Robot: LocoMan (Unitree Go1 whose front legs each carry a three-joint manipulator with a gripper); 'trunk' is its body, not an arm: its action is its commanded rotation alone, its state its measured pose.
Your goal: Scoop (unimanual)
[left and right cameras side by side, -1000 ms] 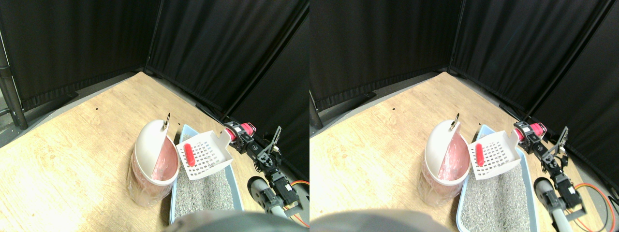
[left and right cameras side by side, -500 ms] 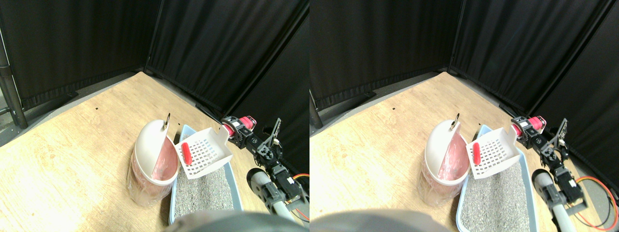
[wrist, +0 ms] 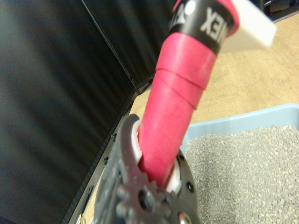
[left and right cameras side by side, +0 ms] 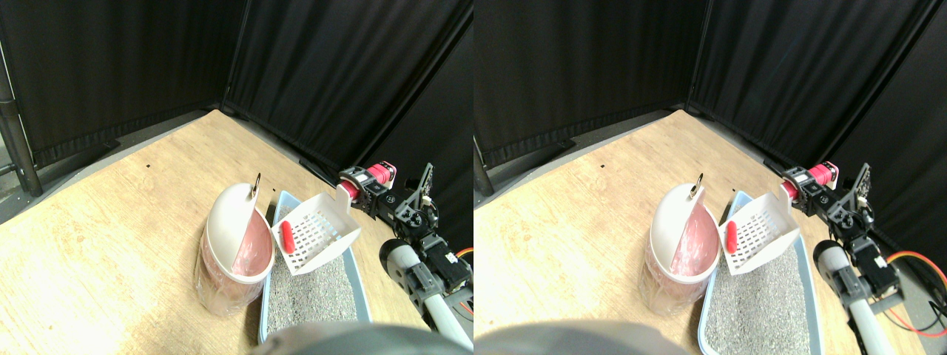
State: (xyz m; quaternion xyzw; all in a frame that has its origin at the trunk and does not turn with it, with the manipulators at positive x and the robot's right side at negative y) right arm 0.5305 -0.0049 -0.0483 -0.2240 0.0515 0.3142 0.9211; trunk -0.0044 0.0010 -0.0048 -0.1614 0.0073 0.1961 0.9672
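Stereo view, left to right: bin (left and right cameras side by side: pixel 235 248), red piece (left and right cameras side by side: pixel 287 237) in tilted scoop (left and right cameras side by side: pixel 318 233) over litter tray (left and right cameras side by side: pixel 355 277), right gripper (left and right cameras side by side: pixel 368 194) apparently clamped on its pink handle (wrist: pixel 175 107); dumping step, next tip further binward.

Wrist camera: my tool (wrist: pixel 156 184) on the pink wrapped handle (wrist: pixel 175 112).

I see the handle running up the middle of the frame from between the dark jaws, which close on its lower end. A black band with white lettering (wrist: pixel 205 21) wraps it farther along, and past that a white flat part of the scoop (wrist: pixel 250 30) begins. Beyond the handle lies the light blue tray (wrist: pixel 243 121), filled with grey litter (wrist: pixel 247 172). The tray sits on the wooden floor (wrist: pixel 252 79), near its edge where the black curtain (wrist: pixel 60 93) hangs.
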